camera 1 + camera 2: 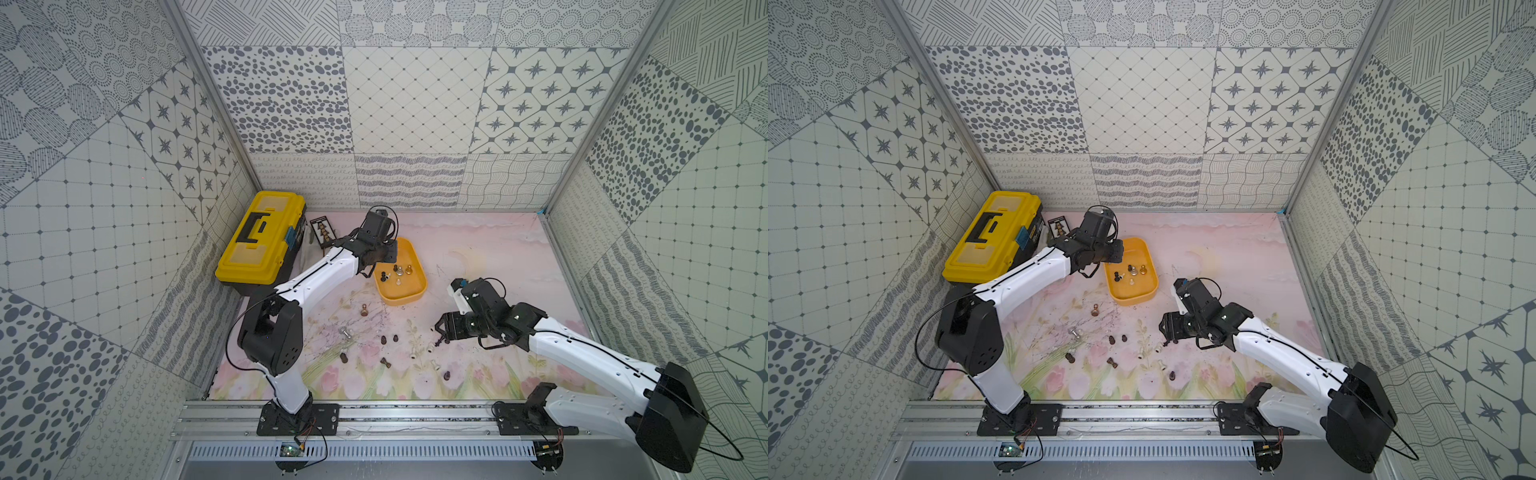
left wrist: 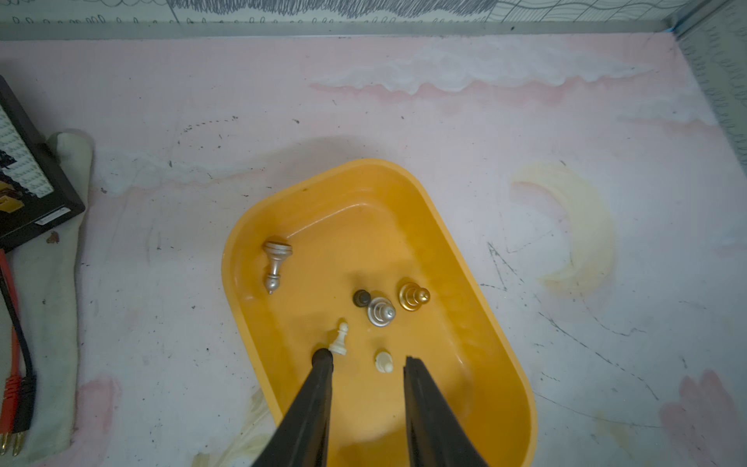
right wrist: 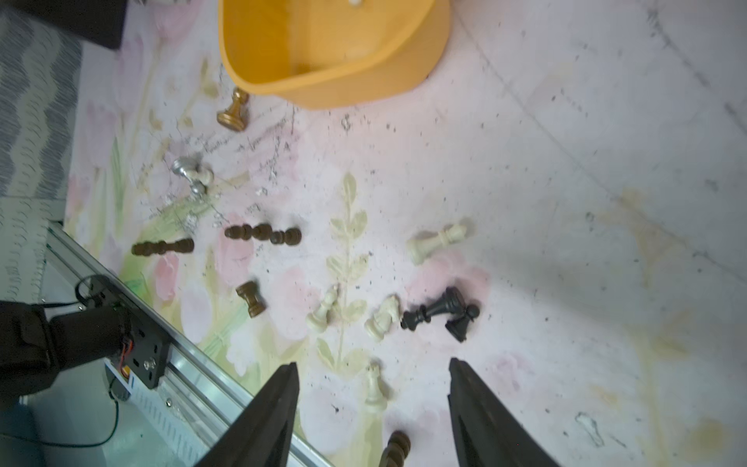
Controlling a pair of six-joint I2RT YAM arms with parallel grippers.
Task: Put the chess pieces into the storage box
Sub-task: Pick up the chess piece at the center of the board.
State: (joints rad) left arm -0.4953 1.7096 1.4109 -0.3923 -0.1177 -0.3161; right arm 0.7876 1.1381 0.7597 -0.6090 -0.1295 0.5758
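Floral-print matting [image 1: 498, 257], pink, scuffed and specked with dark marks, covers the cell floor between patterned wall panels [image 1: 415, 104]. Locate the storage box [image 1: 409, 293] on the rear-centre area of the matting: smooth orange-yellow plastic, shallow, with rounded corners. Its long axis runs roughly from the rear panel toward the aluminium rail [image 1: 395, 409], slightly skewed. The left gripper [image 2: 367, 359] hangs over the box with its tapered black fingers [image 2: 315, 404] parted and nothing between them. Consult the left wrist view for the contents. A silver piece [image 2: 277, 263] lies on its side, base toward the far end of the box; the arm hides this piece in both top views. A gold pawn [image 2: 413, 297] and a silver pawn [image 2: 381, 311] stand upright. The right gripper [image 3: 372, 364] hovers with its fingers spread wide, gripping nothing, over loose chess pieces [image 3: 262, 233]. Only the right wrist view resolves these: turned dark-brown, cream and glossy black figures, nearly all toppled, with long axes pointing in mixed directions.
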